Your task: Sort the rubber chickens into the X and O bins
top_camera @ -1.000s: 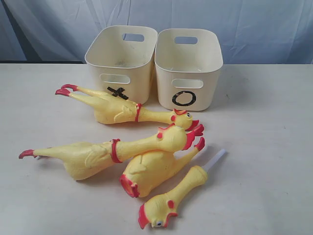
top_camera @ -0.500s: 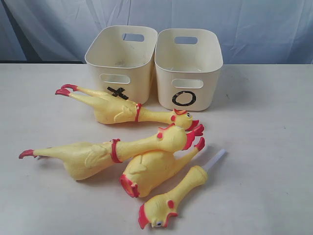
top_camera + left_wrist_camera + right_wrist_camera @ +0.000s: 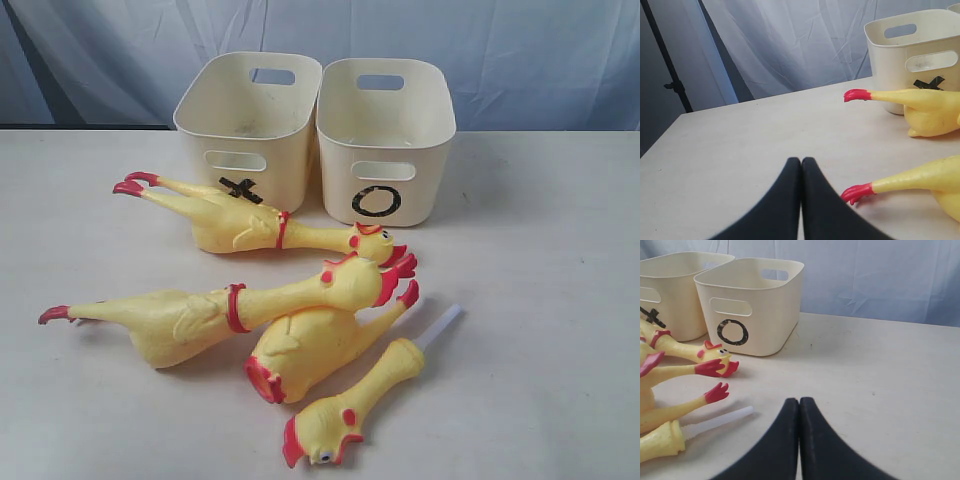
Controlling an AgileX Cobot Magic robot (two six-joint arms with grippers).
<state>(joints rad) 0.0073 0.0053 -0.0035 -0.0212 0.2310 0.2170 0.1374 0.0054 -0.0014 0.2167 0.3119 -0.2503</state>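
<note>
Two cream tubs stand side by side at the back: the X bin [image 3: 250, 125] on the left and the O bin [image 3: 385, 135] on the right, both empty as far as I see. Several yellow rubber chickens lie in front: one [image 3: 240, 222] by the X bin, a long one [image 3: 215, 310] below it, a fat one [image 3: 310, 345], and a small head-only one [image 3: 350, 405] with a white tube. My left gripper [image 3: 801, 160] is shut and empty, near a chicken's red foot [image 3: 856, 192]. My right gripper [image 3: 799, 400] is shut and empty, beside the white tube [image 3: 722, 420]. Neither gripper shows in the exterior view.
The pale table [image 3: 540, 300] runs wide to the right of the chickens. A blue-grey curtain [image 3: 520, 50] hangs behind the bins. A dark stand [image 3: 670, 65] rises past the table's far left edge.
</note>
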